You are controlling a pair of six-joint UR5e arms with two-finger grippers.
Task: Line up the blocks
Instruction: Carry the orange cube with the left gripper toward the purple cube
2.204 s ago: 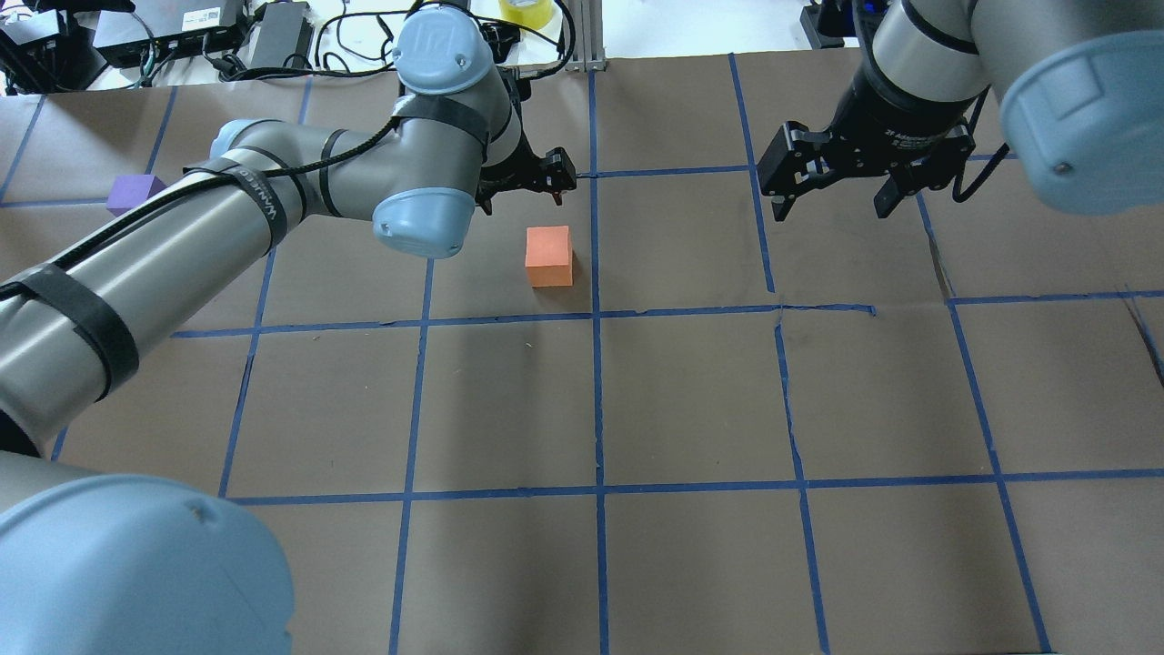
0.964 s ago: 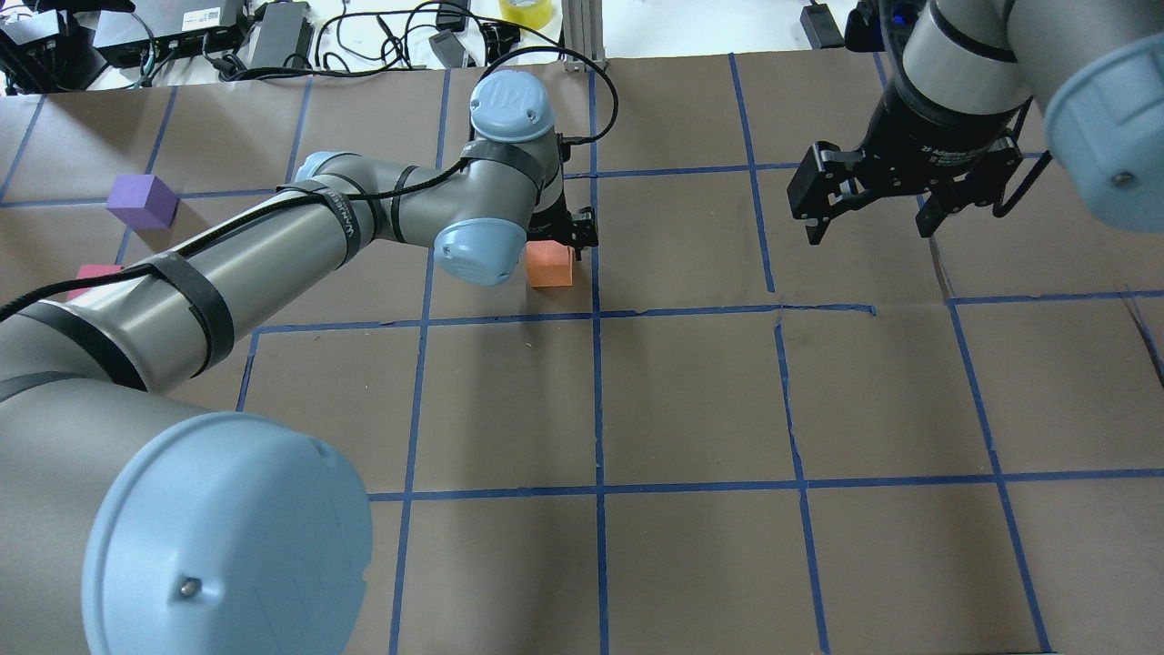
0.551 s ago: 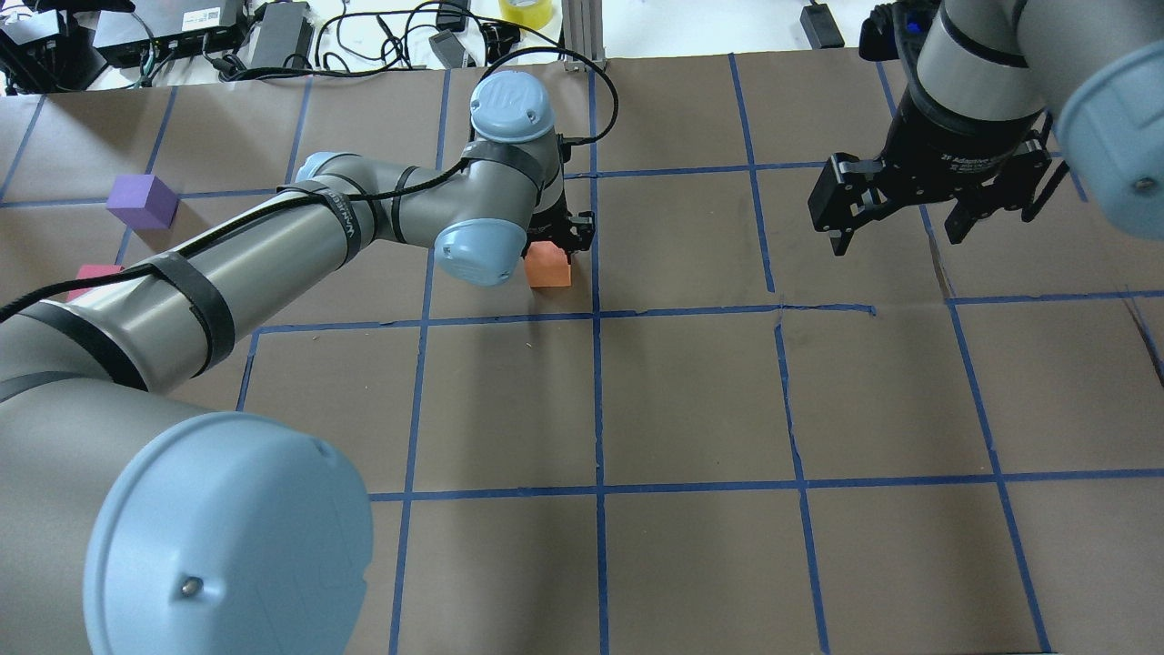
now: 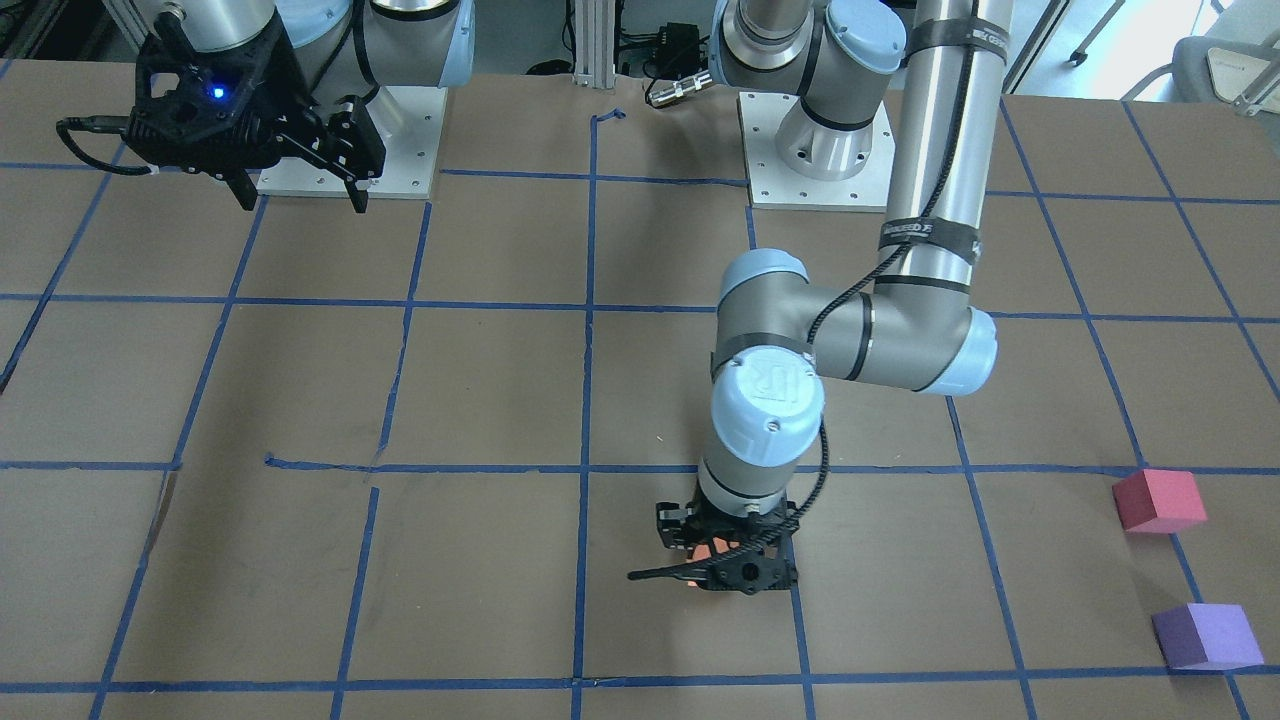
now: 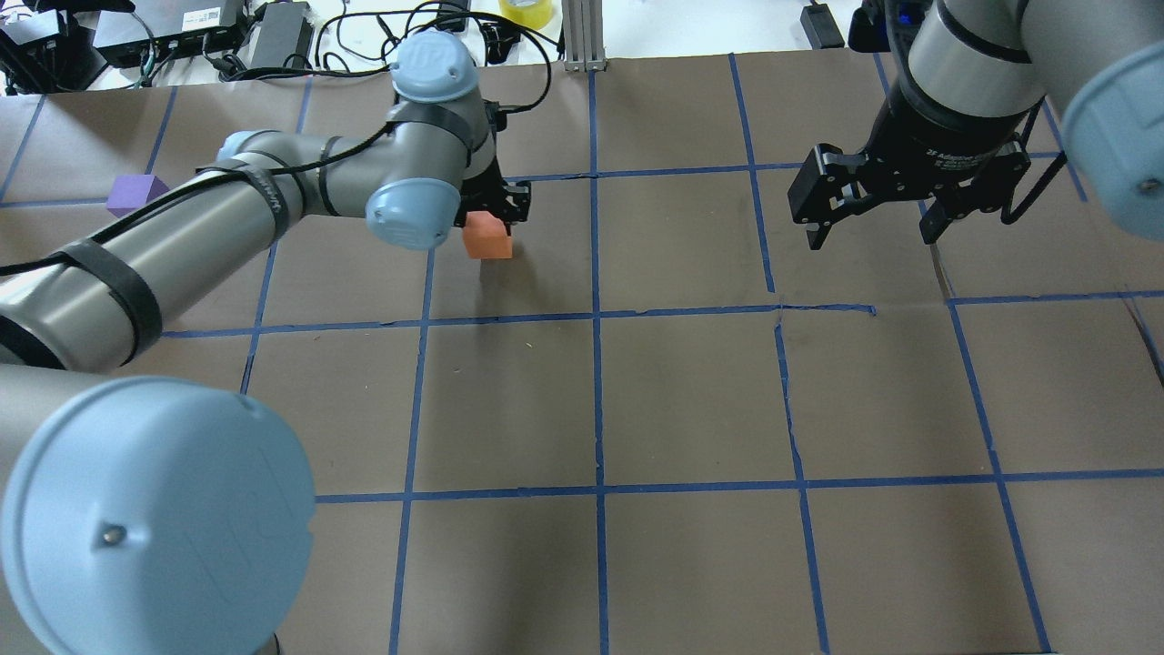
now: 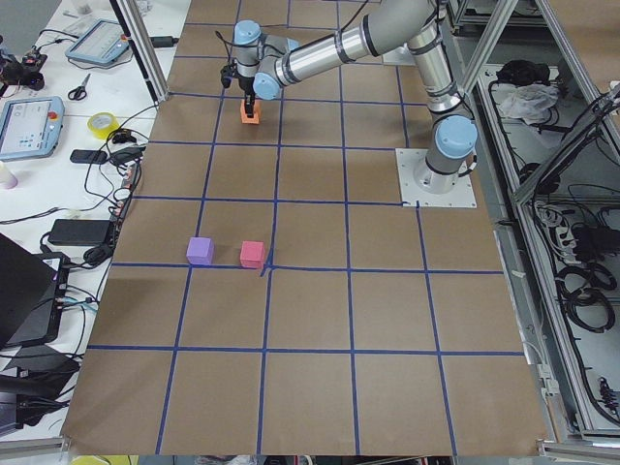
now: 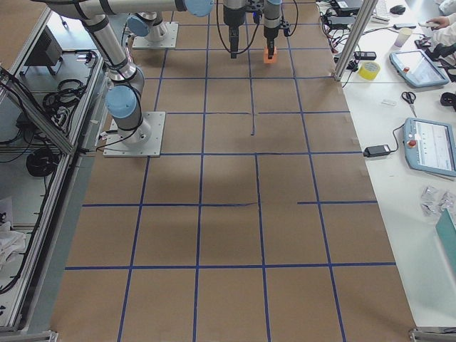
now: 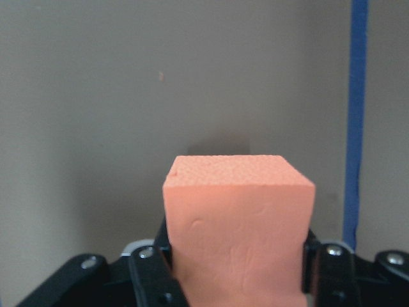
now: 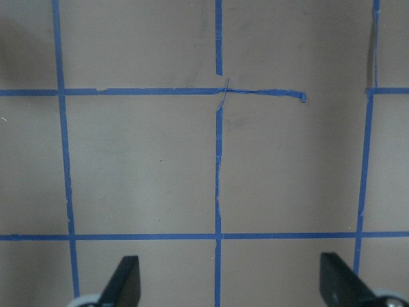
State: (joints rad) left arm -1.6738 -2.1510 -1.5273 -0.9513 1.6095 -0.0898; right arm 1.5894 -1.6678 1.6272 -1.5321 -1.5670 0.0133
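Observation:
My left gripper (image 5: 492, 221) is shut on the orange block (image 5: 486, 240) and holds it just above the brown paper, near the far middle of the table. The left wrist view shows that block (image 8: 238, 220) clamped between both black fingers. The red-pink block (image 4: 1158, 499) and the purple block (image 4: 1205, 637) rest side by side on the table toward my left end, apart from each other. In the overhead view my left arm hides the red-pink one and only the purple block (image 5: 133, 193) shows. My right gripper (image 5: 876, 216) hangs open and empty over the right side of the table.
Blue tape lines (image 5: 597, 314) divide the paper into squares. Cables, power boxes and a yellow tape roll (image 5: 526, 10) lie past the far edge. The arms' base plates (image 4: 812, 165) sit at my side of the table. Tablets (image 6: 29, 121) lie on a side bench.
My left gripper came down over the orange block and shut on it. It has since carried the block leftward, about a third of a square. The right gripper only drifted slightly.

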